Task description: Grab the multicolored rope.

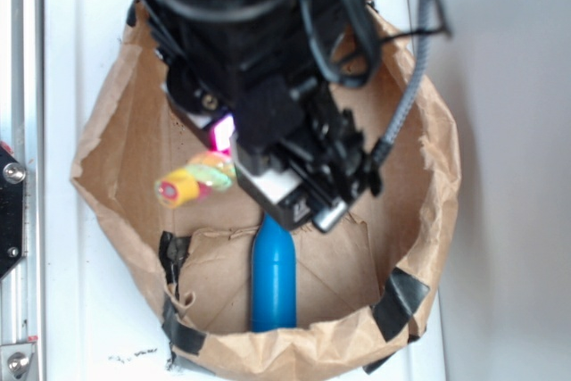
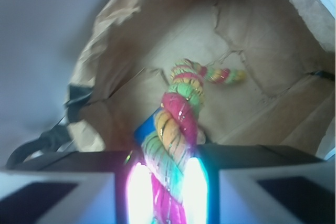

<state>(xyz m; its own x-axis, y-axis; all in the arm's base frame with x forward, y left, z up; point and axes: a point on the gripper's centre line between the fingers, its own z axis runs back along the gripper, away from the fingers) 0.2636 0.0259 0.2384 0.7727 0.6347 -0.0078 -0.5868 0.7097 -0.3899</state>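
**STATUS: ROPE CLAMPED IN GRIPPER, ABOVE BAG**

1. Gripper [image 2: 164,192]: jaws closed on the multicolored rope [image 2: 176,129]. Wrist view shows rope pinched btwn the two glowing fingers [image 2: 137,192], contact on both sides, no gap visible. In the exterior view the fingertips are mostly hidden by the arm body; a lit pink/white patch shows approx. where they sit.

2. Rope: thick twisted strands, red/pink, yellow, light green. Wrist view: it runs up from btwn the fingers, bends, and its far end lies pointing right, w/ a yellowish tip. Whether that far end touches the bag floor cannot be told. Exterior view: one end [image 1: 192,180] sticks out left of the gripper, round cut face toward camera, seen against the bag's inner wall, apart from the bottle.

3. Blue bottle [image 1: 273,278]: lies on the bag floor, long axis running toward the near rim, upper end hidden under the gripper assy. Wrist view: small blue patch [image 2: 148,127] just beside the rope, left of it; contact btwn the two not determinable.

4. Brown paper bag [image 1: 116,158]: open-topped, rim rolled/crumpled, black tape patches [image 1: 399,302] at near rim corners. Stands on a white surface [image 1: 62,247].

5. Grey braided cable [image 1: 401,118]: hangs at right of arm, over the bag's right side.

6. Image qual.: both views blurred; fine detail on fingers n/a.
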